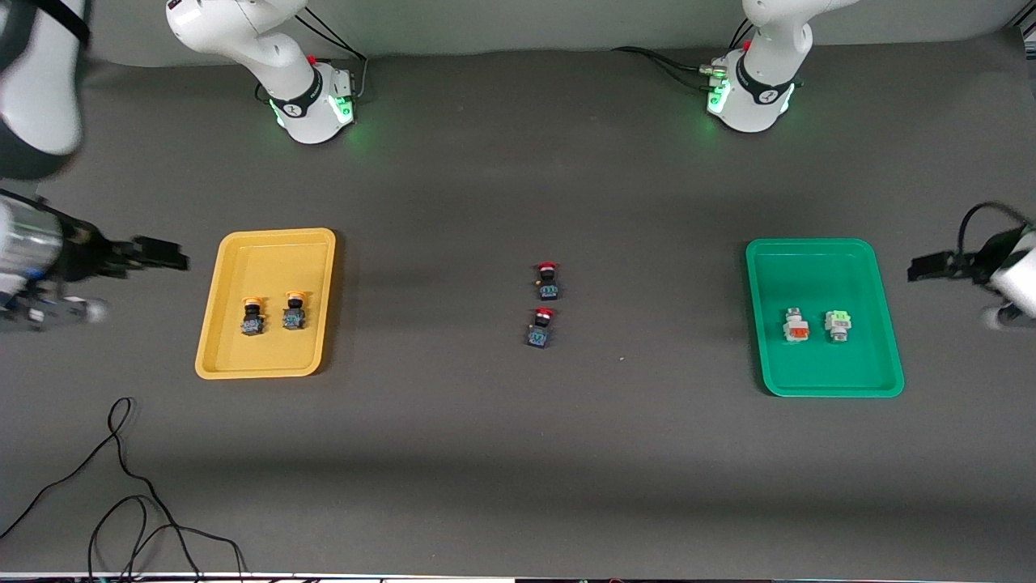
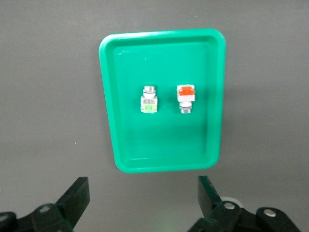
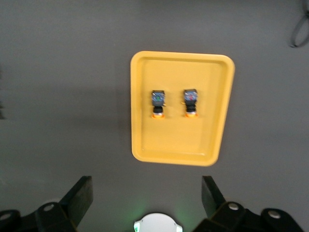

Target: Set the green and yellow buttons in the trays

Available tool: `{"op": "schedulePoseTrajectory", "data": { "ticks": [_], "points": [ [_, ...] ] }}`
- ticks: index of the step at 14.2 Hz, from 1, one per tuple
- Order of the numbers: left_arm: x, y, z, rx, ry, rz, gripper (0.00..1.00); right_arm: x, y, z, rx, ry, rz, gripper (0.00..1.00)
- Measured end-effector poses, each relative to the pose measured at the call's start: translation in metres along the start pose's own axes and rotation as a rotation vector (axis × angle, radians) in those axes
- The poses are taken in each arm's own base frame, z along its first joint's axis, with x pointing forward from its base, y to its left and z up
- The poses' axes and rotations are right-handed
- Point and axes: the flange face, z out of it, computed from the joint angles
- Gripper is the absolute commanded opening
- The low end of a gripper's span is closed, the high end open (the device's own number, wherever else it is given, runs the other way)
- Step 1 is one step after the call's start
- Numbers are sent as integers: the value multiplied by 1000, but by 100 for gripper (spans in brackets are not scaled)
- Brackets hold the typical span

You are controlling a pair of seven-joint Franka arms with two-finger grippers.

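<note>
The left gripper [image 2: 142,203] hangs with its black fingers spread wide and nothing between them, up in the air at the left arm's end of the table, just outside the shallow green plastic tray [image 1: 878,380]. In that tray lie two small white blocky buttons, side by side but apart: one with a green square face [image 1: 838,324], one with an orange square face [image 1: 796,326], which lies more toward the table's middle. Both sit near the tray's centre, clear of the rim.

The right gripper [image 3: 147,203] is likewise wide open and empty, held up at the right arm's end of the table, just outside the shallow mustard-yellow plastic tray [image 1: 267,368]. Two small black-bodied push buttons with round yellow-orange caps rest inside it, one [image 1: 252,317] closer to the right gripper, the other [image 1: 294,312] just beside it, not touching.

Between the two trays, well apart from both, two black-bodied buttons with red round caps lie on the dark grey table [image 1: 518,453]: one [image 1: 547,280] farther from the front camera, one [image 1: 540,327] nearer. A thin black cable [image 1: 121,486] loops over the table near the front camera, toward the right arm's end.
</note>
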Motion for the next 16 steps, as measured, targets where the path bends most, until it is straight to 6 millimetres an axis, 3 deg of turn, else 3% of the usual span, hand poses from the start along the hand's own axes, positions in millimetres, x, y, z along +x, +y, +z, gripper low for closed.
{"op": "schedulePoseTrajectory", "data": {
  "ticks": [2, 4, 8, 12, 16],
  "points": [
    [-20, 19, -33, -12, 24, 13, 100, -14, 24, -20, -1, 4, 48, 100],
    [-34, 50, -55, -8, 34, 46, 100, -23, 37, -21, -5, -34, 82, 100],
    [-46, 109, -75, 4, 33, 66, 100, -21, 28, -17, -10, -52, 117, 100],
    [-49, 116, -93, 5, 60, 42, 100, -18, 12, -15, -21, -57, 105, 100],
    [-48, 125, -94, 6, 61, 8, 100, -16, 18, -12, -10, -62, 106, 100]
  ]
}}
